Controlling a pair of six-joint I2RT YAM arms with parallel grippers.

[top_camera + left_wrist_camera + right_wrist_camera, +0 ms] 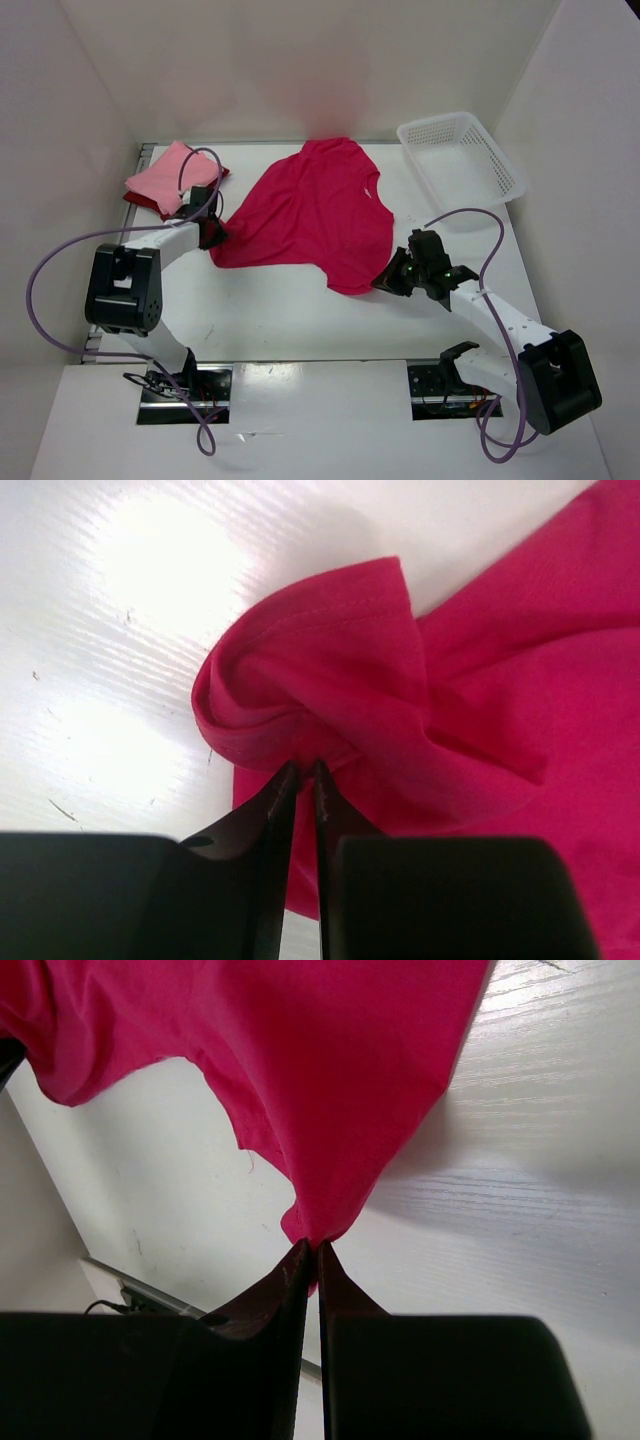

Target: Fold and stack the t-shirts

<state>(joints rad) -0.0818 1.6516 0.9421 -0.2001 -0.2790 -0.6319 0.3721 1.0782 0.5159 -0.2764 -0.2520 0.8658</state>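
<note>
- Magenta t-shirt [310,210] lies mid-table [300,325], spread mostly flat, collar toward the right and hem toward the left.
- Left gripper [305,772]: fingers pinched together on a bunched corner of the magenta cloth at its left lower edge. Fabric rolls into a thick fold just ahead of the tips.
- Right gripper [311,1250]: fingers clamped on the end of the near sleeve, which is lifted off the surface into a taut peak, with a shadow beneath it.
- Reading: holding a hem corner and a sleeve at once lets both arms carry the near side edge together, so the fold should land square. This looks like the start of the first fold on shirt 3.
- Pink t-shirt [165,178] sits folded on top of the dark red t-shirt [143,205] at the far left, just beside the left arm. That is the stack the magenta one has to join.
- White lattice basket [432,121] stands far right, apart from the cloth, with nothing visible in it.
- Risk: the left grip holds a wad, not a clean edge, so the fold may come out skewed.
</note>
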